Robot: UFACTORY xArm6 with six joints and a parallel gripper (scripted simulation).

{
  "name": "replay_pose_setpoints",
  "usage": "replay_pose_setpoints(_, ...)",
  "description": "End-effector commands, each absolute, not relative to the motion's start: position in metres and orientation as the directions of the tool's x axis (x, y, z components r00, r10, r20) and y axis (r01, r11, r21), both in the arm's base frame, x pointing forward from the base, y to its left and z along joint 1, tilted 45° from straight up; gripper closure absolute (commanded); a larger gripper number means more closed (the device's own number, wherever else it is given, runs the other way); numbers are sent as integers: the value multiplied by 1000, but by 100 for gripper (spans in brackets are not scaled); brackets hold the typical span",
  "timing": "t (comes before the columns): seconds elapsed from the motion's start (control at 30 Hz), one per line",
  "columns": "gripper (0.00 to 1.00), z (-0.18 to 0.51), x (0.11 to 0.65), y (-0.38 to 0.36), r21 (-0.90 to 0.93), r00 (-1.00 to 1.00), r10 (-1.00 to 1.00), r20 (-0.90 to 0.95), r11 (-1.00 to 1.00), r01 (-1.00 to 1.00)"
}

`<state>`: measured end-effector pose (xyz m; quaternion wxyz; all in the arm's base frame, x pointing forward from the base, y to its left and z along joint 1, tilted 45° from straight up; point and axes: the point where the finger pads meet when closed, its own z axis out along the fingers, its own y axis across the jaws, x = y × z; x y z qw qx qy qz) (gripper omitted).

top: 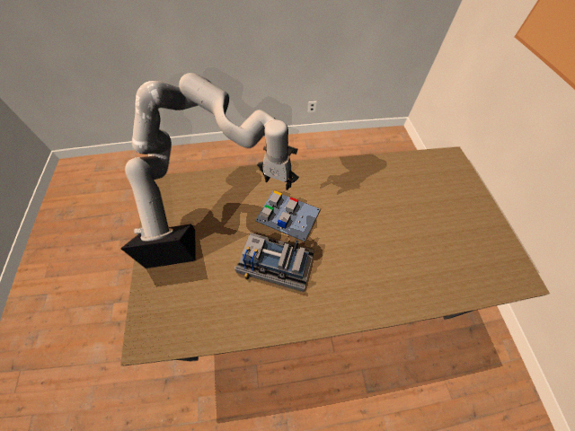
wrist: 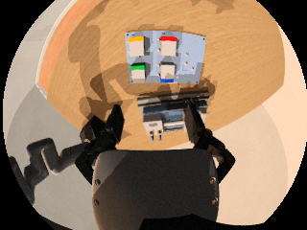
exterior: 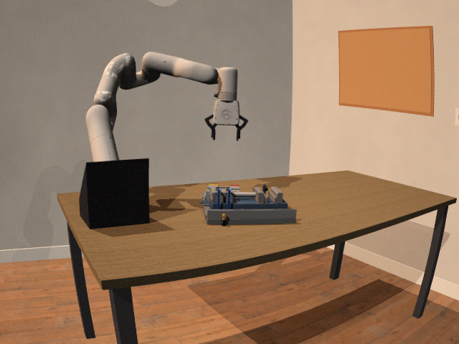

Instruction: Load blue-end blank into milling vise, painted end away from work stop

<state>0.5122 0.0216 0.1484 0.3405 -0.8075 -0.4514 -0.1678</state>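
The blank with the blue end (top: 284, 217) (wrist: 167, 72) lies on the infeed plate (top: 311, 214) (wrist: 198, 53), its blue end facing the vise. My gripper (top: 277, 183) (exterior: 225, 139) (wrist: 153, 111) is open and empty, pointing down, high above the table. The fixed jaw (top: 298, 259) (exterior: 276, 194) is the end block on the vise's right. The movable jaw (top: 283, 256) (exterior: 259, 195) stands left of it, with a gap between them. The dark work stop (top: 296, 244) (exterior: 264, 187) is at the plate end of that gap. One finger hides part of the vise in the wrist view.
Blanks with yellow (top: 275, 199) (wrist: 136, 47), red (top: 291, 205) (wrist: 168, 48) and green (top: 266, 213) (wrist: 138, 74) ends share the plate. A hose block (top: 254, 245) (wrist: 153, 127) with blue hoses stands at the vise's left. A grey rail (exterior: 252, 216) runs along its front.
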Motion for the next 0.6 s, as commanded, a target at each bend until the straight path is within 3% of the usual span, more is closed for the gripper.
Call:
replay_pose_setpoints(0.0, 0, 154, 513, 18, -399, 536, 614, 579, -360, 843)
replay_pose_setpoints(0.57, 0, 201, 523, -15, -399, 536, 614, 579, -360, 843)
